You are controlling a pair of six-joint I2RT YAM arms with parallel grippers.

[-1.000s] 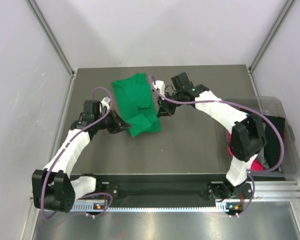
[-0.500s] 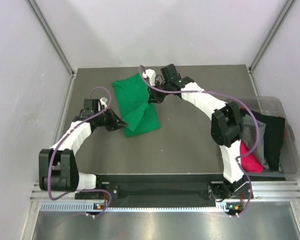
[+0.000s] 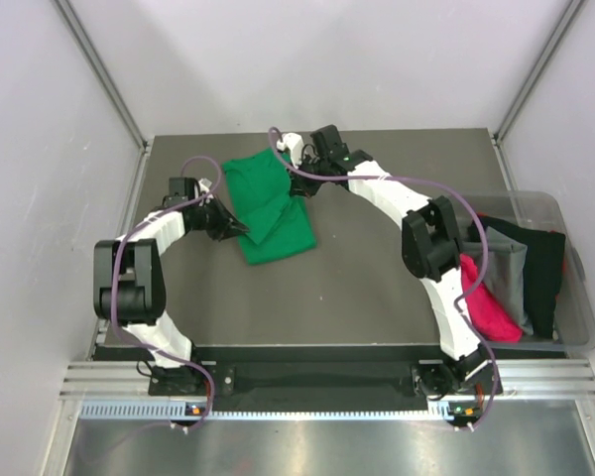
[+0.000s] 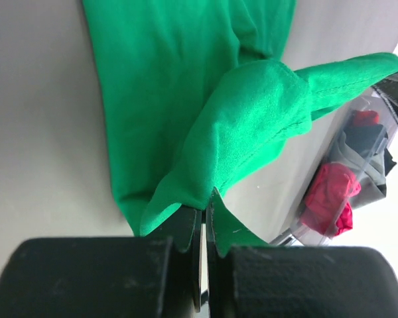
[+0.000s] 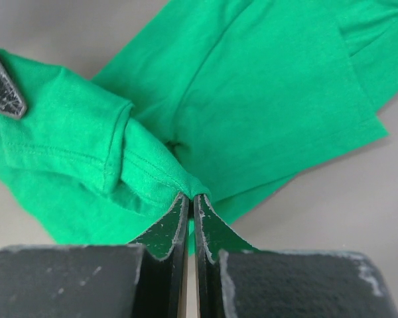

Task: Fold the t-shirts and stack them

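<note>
The left gripper (image 4: 203,204) is squeezed tight on the soft, bright green cloth t-shirt (image 3: 278,226). The right gripper (image 5: 189,199) pinches another fold of it, tight too.

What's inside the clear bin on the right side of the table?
The bin holds a magenta-pink shirt, a grey shirt and a black shirt, heaped loosely. Whatever lies beneath them is covered.

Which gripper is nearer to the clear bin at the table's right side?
Right. The right gripper pinches the green t-shirt at its right edge, closer to the bin. The left gripper pinches its left edge, farther away.
</note>
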